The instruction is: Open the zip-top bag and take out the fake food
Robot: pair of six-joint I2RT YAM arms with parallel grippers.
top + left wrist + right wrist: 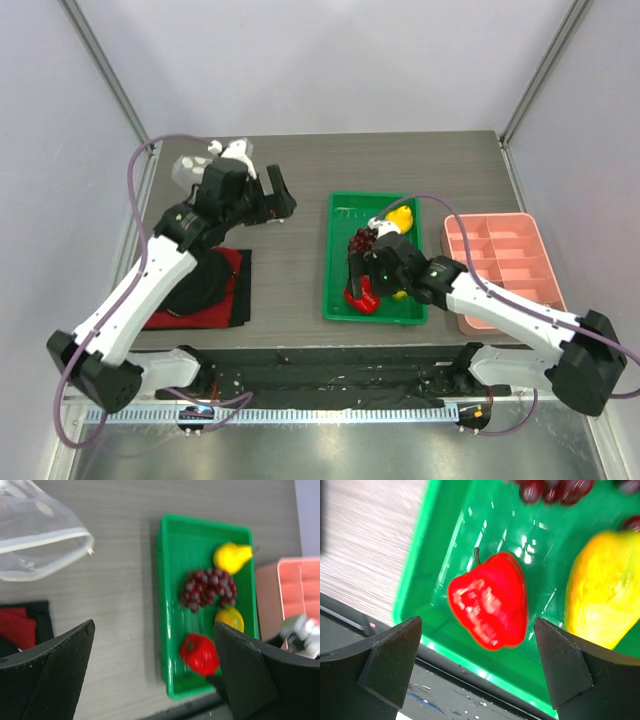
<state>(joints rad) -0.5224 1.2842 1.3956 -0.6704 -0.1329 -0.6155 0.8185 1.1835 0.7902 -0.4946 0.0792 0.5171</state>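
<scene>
The right jaws stand wide apart and empty, the glossy red plastic pepper (pixel 490 600) between them in the green plastic tray (pixel 445 550), with a yellow plastic fruit (pixel 602 590) by one finger. The left jaws are also apart and empty. The clear crinkly zip-top bag (pixel 35 540) lies on the grey tabletop (pixel 120 605), beyond their left finger.

Tray (pixel 170 605): plain bright green.
Pear (pixel 231 556), tray's 1 o'clock: yellow.
Grape cluster (pixel 209 587), centre: dark red.
Second fruit (pixel 230 619), 5 o'clock: yellow-orange.
Pepper (pixel 490 607), 6 o'clock: glossy red.
Zip-top bag (pixel 35 535): clear, white strip.
Divided bin (pixel 500 262): salmon pink.
Cloth (pixel 228 285): red and black.
Table (pixel 300 260): grey wood grain.
</scene>
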